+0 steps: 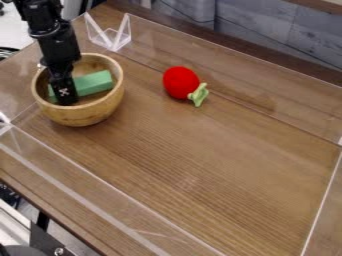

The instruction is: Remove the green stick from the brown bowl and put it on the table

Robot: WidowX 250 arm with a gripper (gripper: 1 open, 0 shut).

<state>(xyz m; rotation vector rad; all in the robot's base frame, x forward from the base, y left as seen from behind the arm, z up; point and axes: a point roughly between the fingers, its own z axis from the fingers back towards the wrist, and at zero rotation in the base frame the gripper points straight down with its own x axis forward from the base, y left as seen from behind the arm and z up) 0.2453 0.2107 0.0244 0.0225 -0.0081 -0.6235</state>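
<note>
The green stick (88, 85) is lying inside the brown bowl (80, 113) at the table's (214, 170) left end, showing as a short, blocky bright-green bar tilted slightly, its left end hidden behind the black gripper (59, 95). The gripper is reaching straight down into the bowl with its fingers pressing together on that end of the stick
</note>
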